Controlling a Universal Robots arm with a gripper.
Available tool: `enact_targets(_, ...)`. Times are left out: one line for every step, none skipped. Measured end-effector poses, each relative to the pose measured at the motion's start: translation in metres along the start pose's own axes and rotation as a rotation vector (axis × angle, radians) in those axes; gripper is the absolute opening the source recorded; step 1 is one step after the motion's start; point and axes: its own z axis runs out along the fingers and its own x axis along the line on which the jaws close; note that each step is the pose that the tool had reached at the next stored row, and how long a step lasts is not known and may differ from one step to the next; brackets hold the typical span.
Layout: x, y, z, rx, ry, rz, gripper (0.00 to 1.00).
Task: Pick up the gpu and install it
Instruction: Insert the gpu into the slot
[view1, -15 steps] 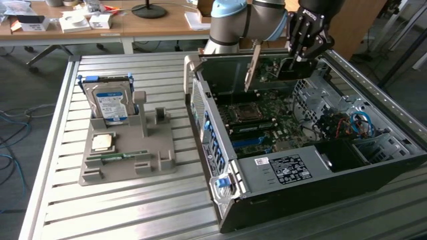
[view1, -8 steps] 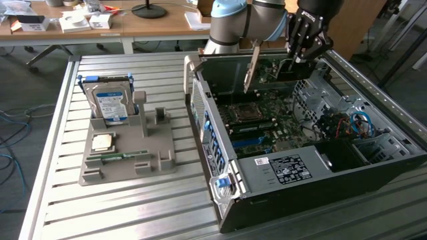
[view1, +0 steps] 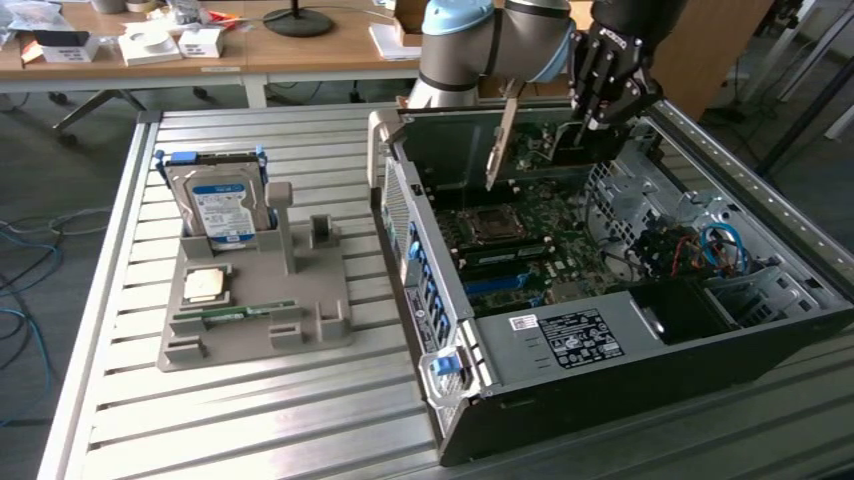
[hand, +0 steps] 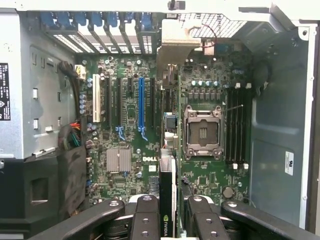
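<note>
1. Arm (view1: 514, 45), top centre of the exterior view: silver-grey tubes, pale blue joint cap.
2. Pincer (view1: 590, 118): black, with linked bars.
3. Fingers (hand: 145, 220): black, matte, with small round screw heads.

A slatted metal table (view1: 267, 420) carries a grey holder tray (view1: 314, 300) on the exterior view's left. A hard drive (view1: 222, 205) stands upright at the tray's back, with a processor chip (view1: 204, 285) and a memory stick (view1: 247, 315) lying flat in front of it. Beside the tray lies an open computer case (view1: 561, 395). Its motherboard (hand: 200, 180) shows an empty CPU socket (hand: 203, 132), a blue expansion slot (hand: 141, 107), a white slot (hand: 96, 105) and a small heatsink (hand: 119, 161). Blue cables (view1: 721, 250) curl inside the case. A wooden desk (view1: 307, 50) stands behind.
</note>
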Motion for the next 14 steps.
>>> enact_targets(0.0, 0.0002, 0.0005, 0.0003, 0.0, -0.001, 0.27)
enact_targets(0.0, 0.0003, 0.0011, 0.0004, 0.0, -0.002, 0.27)
enact_targets(0.0, 0.0005, 0.0016, 0.0006, 0.0001, -0.003, 0.27)
enact_targets(0.0, 0.0006, 0.0021, 0.0006, 0.0001, -0.003, 0.27)
enact_targets(0.0, 0.0006, 0.0026, 0.0007, 0.0001, -0.004, 0.27)
enact_targets(0.0, 0.0007, 0.0031, 0.0008, 0.0001, -0.006, 0.27)
enact_targets(0.0, 0.0007, 0.0036, 0.0008, 0.0001, -0.007, 0.27)
enact_targets(0.0001, 0.0007, 0.0041, 0.0007, 0.0001, -0.008, 0.27)
enact_targets(0.0001, 0.0008, 0.0047, 0.0008, 0.0001, -0.009, 0.27)
enact_targets(0.0001, 0.0009, 0.0054, 0.0009, 0.0, -0.01, 0.27)
enact_targets(0.0001, 0.001, 0.006, 0.0011, 0.0, -0.011, 0.27)
enact_targets(0.0001, 0.0011, 0.0068, 0.0013, 0.0001, -0.013, 0.27)
enact_targets(0.0001, 0.0013, 0.0076, 0.0016, 0.0001, -0.014, 0.27)
enact_targets(0.0001, 0.0014, 0.0084, 0.0018, 0.0001, -0.015, 0.27)
